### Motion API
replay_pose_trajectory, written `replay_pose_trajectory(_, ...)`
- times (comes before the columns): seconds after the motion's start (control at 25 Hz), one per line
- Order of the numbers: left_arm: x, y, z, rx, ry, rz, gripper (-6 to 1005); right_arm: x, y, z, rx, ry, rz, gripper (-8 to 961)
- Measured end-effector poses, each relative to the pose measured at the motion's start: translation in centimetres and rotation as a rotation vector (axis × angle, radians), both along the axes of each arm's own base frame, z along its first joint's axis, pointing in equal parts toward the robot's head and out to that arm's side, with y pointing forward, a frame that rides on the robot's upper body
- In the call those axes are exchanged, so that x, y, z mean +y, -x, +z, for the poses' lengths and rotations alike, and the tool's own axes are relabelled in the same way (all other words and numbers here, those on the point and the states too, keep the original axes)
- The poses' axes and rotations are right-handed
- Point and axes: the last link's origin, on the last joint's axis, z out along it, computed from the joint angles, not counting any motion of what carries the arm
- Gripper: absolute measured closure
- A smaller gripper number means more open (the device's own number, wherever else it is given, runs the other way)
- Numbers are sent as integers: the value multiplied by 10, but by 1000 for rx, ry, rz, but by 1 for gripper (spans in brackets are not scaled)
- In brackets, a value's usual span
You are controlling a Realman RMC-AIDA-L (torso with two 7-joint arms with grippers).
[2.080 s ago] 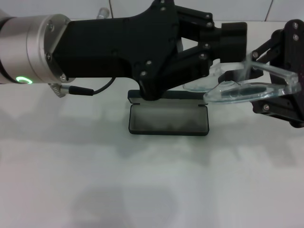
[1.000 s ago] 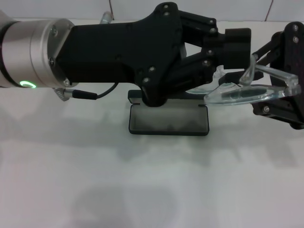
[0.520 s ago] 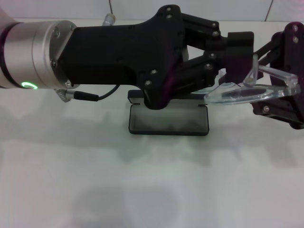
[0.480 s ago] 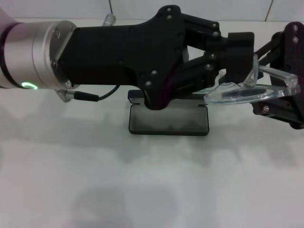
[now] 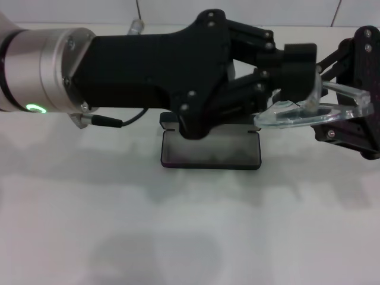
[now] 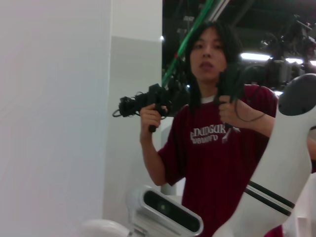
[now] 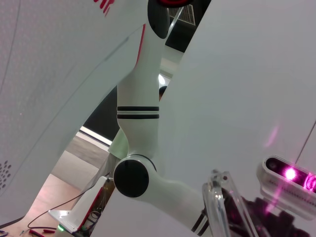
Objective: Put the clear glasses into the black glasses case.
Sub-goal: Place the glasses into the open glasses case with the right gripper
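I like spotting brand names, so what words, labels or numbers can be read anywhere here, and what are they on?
White lettering on the person's dark red shirt: too blurred to read.
Red marks on the white panel: cut off, unreadable.
Open black hard glasses case: none visible; the left gripper hides part of its lid.
Clear plastic glasses, held by the right gripper: none.

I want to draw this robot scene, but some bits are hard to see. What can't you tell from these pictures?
- Head view: the left tool covers the far part of the black glasses case, so its lid is partly hidden.
- Head view: the right tool is cut off by the picture's edge.
- Head view: one end of the clear glasses sits behind the left tool.
- Both wrist views: neither shows the case; the right wrist view shows only a glasses arm.
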Motion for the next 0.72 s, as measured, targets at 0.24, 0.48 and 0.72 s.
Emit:
replay_pose_trajectory(0.24, 6, 7, 11, -29, -56, 36, 885, 0, 0, 0, 2, -1, -1, 836)
replay_pose_trajectory(0.48, 14, 26, 29, -51, -171, 103, 885, -1, -2, 0, 4, -1, -11, 836)
replay_pose_trajectory(0.72, 31, 60, 66, -13, -349, 242, 885, 14, 16, 4, -105, 104, -219, 835)
